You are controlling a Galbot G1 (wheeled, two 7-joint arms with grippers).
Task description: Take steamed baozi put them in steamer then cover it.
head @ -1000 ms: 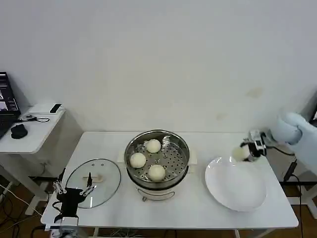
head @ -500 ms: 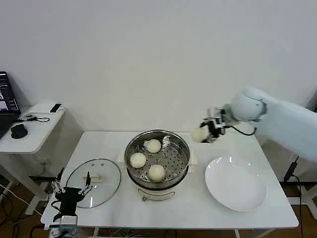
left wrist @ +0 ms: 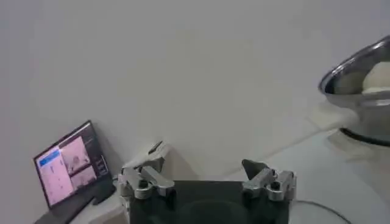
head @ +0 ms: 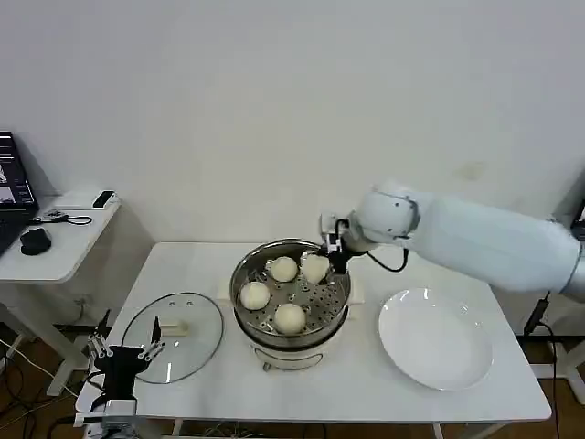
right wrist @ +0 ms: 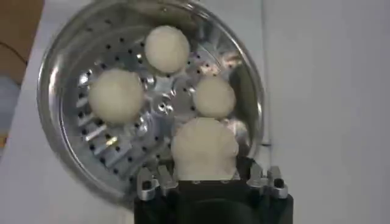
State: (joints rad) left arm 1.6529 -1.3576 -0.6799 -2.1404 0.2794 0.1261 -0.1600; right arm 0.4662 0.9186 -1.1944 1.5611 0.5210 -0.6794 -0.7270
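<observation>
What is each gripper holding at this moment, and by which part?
The right gripper holds a steamed baozi by its sides, over the steamer. The left gripper, open, holds nothing.

Robot test room or lab, not a home kitchen. Bare white wall (head: 274,110) behind a plain white folding table (head: 228,375). Cooking gear limited to a steamer (head: 291,294), glass lid (head: 174,334) and plate (head: 437,340). Side desk (head: 55,247) alongside, carrying a lit laptop (head: 11,197), mouse (head: 35,241) and cables.
</observation>
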